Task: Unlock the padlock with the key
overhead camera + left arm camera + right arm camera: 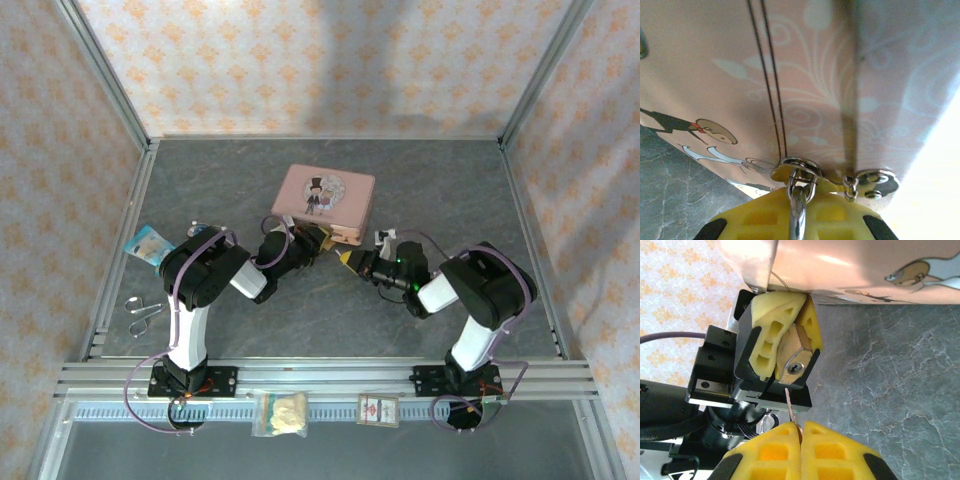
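The pink tin lies mid-table, and its side looms close in the left wrist view. My left gripper is shut on the small brass padlock, keyhole facing the right wrist camera. The padlock's silvery shackle rises between the left gripper's yellow fingers and passes through the tin's clasp ring. My right gripper is shut on the key. The thin blade points up at the padlock, its tip just below the keyhole and outside it. In the top view the right gripper faces the left one closely.
Scissors and a blue-white packet lie at the left of the table. A clear bag and a small packet rest on the front rail. Metal frame posts and patterned walls enclose the table.
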{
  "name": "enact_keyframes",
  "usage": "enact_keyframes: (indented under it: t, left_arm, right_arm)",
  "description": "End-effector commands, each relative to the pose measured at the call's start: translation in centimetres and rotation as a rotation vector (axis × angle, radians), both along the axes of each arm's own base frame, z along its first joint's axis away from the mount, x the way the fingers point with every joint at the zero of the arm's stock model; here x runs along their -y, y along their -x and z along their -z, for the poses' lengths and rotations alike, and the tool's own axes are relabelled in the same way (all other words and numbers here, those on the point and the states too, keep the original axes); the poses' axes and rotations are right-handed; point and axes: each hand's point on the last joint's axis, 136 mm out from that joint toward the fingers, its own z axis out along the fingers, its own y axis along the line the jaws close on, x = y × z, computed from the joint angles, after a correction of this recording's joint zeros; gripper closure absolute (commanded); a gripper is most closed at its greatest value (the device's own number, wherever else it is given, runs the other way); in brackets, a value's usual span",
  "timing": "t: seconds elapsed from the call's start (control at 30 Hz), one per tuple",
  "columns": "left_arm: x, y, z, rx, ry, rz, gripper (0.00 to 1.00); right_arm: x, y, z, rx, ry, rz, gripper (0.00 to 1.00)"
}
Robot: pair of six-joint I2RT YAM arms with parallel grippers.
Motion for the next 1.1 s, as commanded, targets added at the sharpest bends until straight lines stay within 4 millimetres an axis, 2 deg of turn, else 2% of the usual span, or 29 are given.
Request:
enact_keyframes:
  t: [0.0, 0.57, 1.07]
  left_arm:
    - [0.5, 0.1, -4.6, 0.101, 0.114, 0.008, 1.00]
    - [1.1, 0.7, -5.7, 0.121, 0.118, 0.023, 1.00]
    - [1.5, 0.6, -5.0, 0.102, 0.104, 0.020, 1.00]
  right_arm:
    - [-0.7, -0.6, -1.8, 0.060, -0.042, -0.015, 1.00]
    - [-0.8, -1.2, -0.8, 0.045, -0.012, -0.001, 1.00]
    - [-0.4, -0.3, -1.4, 0.056, 0.004, -0.010, 1.00]
